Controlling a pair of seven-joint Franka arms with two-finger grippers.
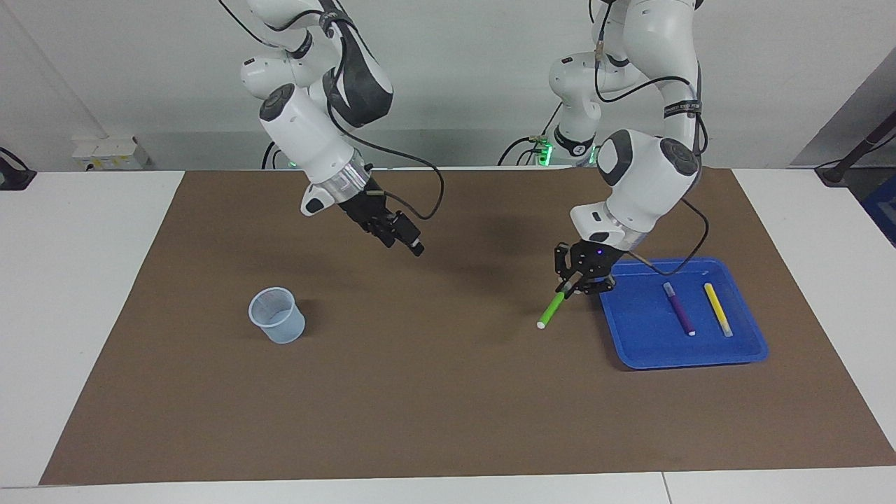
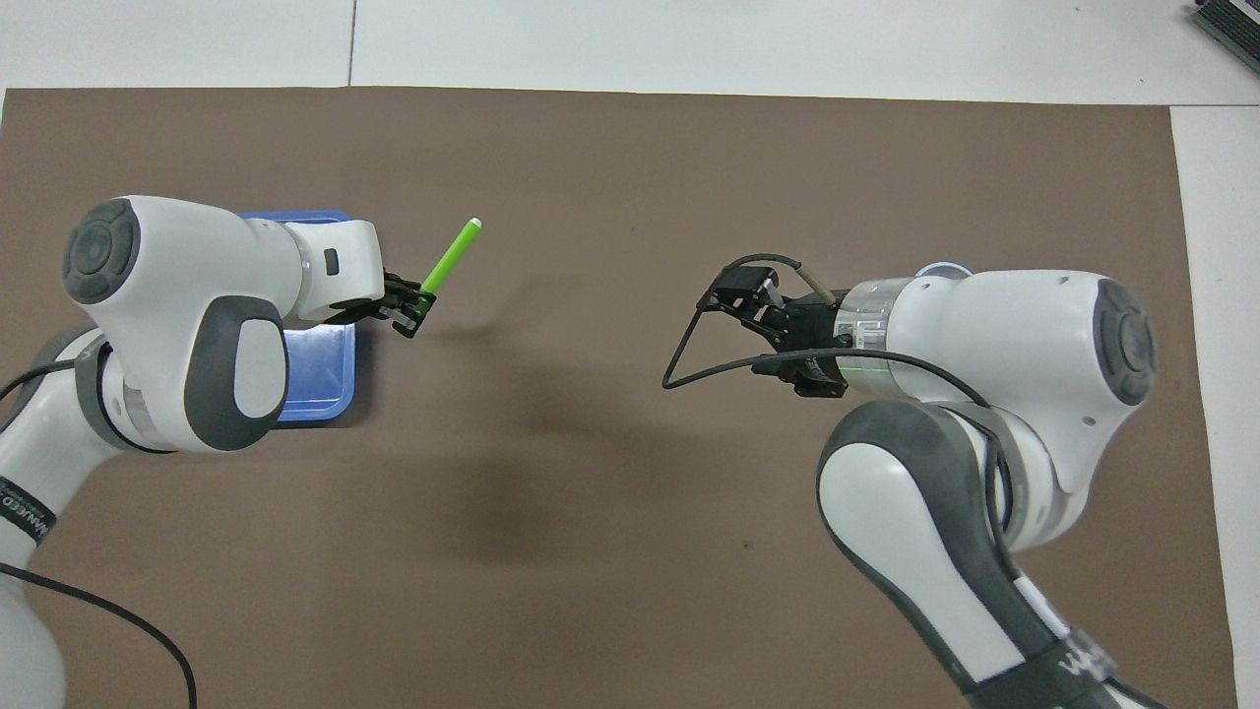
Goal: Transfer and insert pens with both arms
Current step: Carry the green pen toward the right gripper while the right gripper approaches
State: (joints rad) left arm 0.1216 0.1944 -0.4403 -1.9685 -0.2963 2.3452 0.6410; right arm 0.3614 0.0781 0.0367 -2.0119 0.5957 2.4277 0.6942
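The left hand (image 1: 575,285) is clamped on the lime green pen (image 1: 552,309) (white tip pointing down and outward), raised over the mat just beside the blue tray (image 1: 633,350), where the purple pen (image 1: 679,308) and yellow pen (image 1: 717,309) lie. The right hand (image 1: 413,245) hangs over the worktop's middle, fingers apart, holding nothing.

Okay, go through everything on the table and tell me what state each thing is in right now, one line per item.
Left gripper: shut on the green pen, beside the tray.
Green pen: held, tilted, white tip down.
Right gripper: open, holding nothing, over the mat.
Purple pen: lying in the tray.
Yellow pen: lying in the tray.
Blue tray: holds two pens.
Clear cup: upright, no pen inside.
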